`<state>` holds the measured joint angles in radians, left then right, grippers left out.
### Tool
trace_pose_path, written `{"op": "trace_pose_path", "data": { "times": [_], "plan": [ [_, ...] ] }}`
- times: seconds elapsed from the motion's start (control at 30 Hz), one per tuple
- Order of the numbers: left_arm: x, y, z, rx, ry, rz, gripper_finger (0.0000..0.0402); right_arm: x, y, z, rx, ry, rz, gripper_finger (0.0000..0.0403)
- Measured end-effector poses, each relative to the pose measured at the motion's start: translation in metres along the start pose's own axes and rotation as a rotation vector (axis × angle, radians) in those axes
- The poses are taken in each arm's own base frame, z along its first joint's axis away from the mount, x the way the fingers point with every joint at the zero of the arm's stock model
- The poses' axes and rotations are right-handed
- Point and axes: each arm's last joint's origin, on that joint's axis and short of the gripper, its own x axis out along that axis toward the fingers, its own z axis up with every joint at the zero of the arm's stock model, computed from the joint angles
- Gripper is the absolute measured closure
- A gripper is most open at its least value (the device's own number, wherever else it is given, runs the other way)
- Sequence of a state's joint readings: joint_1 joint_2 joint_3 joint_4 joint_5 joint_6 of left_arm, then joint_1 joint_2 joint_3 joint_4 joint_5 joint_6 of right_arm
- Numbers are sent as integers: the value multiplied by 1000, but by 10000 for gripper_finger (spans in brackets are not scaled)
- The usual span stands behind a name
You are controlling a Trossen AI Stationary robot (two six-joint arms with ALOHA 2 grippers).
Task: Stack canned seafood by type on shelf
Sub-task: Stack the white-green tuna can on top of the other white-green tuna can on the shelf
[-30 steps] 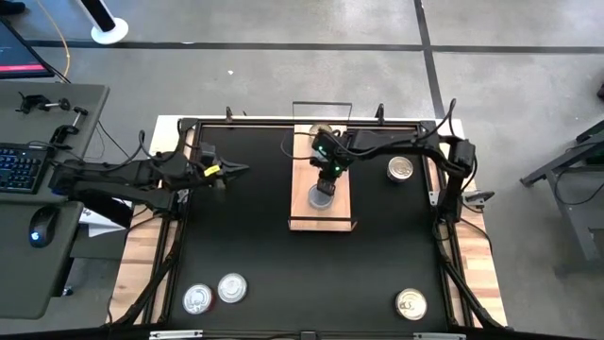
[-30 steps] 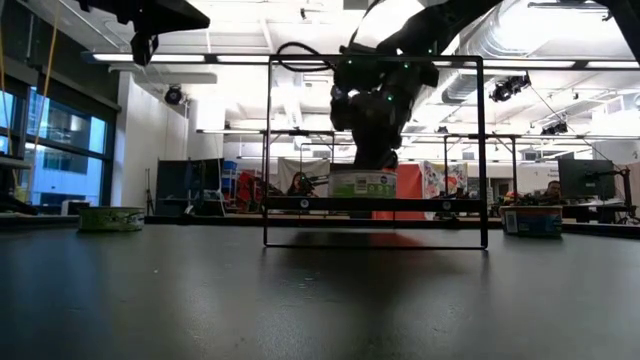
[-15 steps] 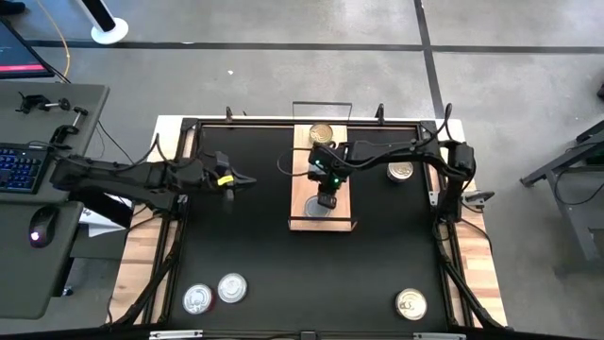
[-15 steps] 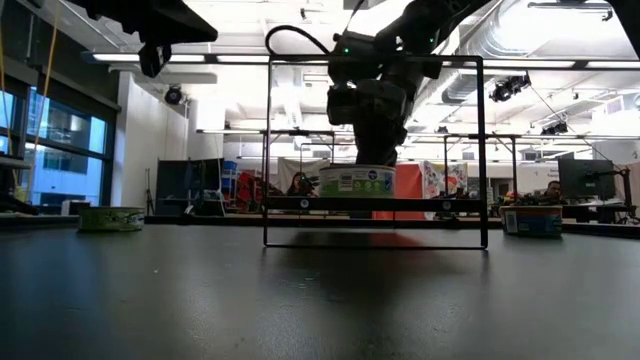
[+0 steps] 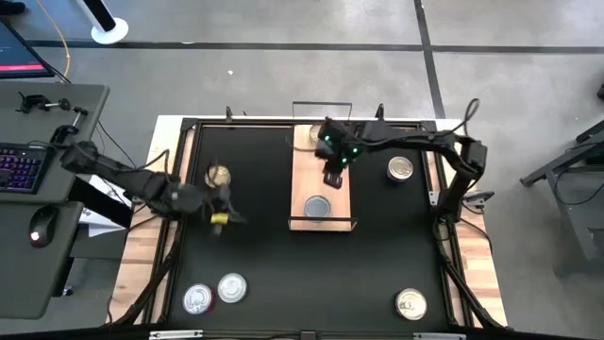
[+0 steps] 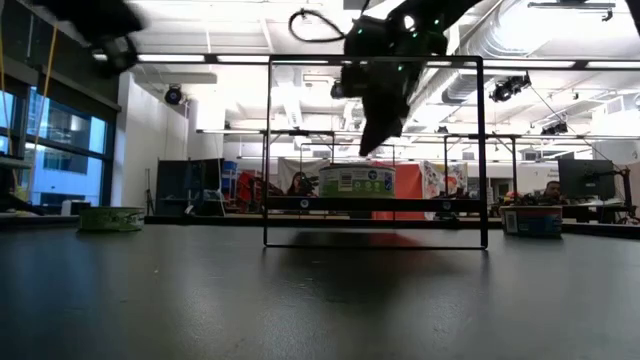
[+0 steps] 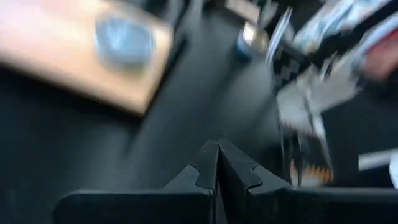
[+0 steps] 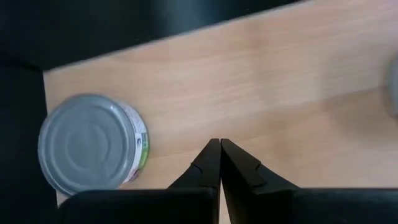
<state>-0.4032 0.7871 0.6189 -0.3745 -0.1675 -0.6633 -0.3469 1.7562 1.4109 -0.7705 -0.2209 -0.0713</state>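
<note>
Grey can [image 5: 317, 206] now released on shelf [image 5: 304, 179]; right gripper [image 5: 333, 176] lifted off it, fingers together, empty. Left gripper [image 5: 229, 218] swung off the gold can [image 5: 218, 175] on the left, fingers together. Two tins on shelf, five still off shelf.

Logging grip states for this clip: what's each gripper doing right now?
Left gripper: shut, holding nothing, over the tabletop.
Right gripper: shut, empty, above the shelf near the silver-lidded can.

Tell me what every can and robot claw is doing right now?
Silver-lidded round tin: upright on the light-wood shelf, let go.
Gold-lidded tin: flat on the black tabletop.
Two pale-lidded tins: side by side near the table's front edge.
Right gripper: shut, empty, above the shelf.
Left gripper: shut, empty.
</note>
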Motion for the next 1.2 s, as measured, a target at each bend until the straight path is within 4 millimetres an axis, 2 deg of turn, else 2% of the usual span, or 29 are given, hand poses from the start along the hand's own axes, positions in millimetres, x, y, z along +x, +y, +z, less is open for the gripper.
{"op": "trace_pose_path", "data": {
  "times": [0.2,0.4,0.63,0.77,0.93,1.07,1.2],
  "plan": [
    [5,-30,-47,-31,223,2,402,-31,-5,-8,28,0,-5,403],
    [16,-59,-92,-10,410,17,402,-58,18,-27,-8,22,67,403],
    [33,-89,-108,97,480,102,402,-89,54,-73,40,-61,75,403],
    [49,-93,-112,209,558,175,402,-94,83,-86,33,-226,168,403],
    [68,-98,-114,203,669,177,402,-95,137,-90,-54,-464,296,403],
    [73,-102,-116,272,659,155,402,-87,183,-100,-28,-504,309,403],
    [76,-97,-121,379,655,155,401,-69,222,-120,101,-463,268,403]
  ]
}}
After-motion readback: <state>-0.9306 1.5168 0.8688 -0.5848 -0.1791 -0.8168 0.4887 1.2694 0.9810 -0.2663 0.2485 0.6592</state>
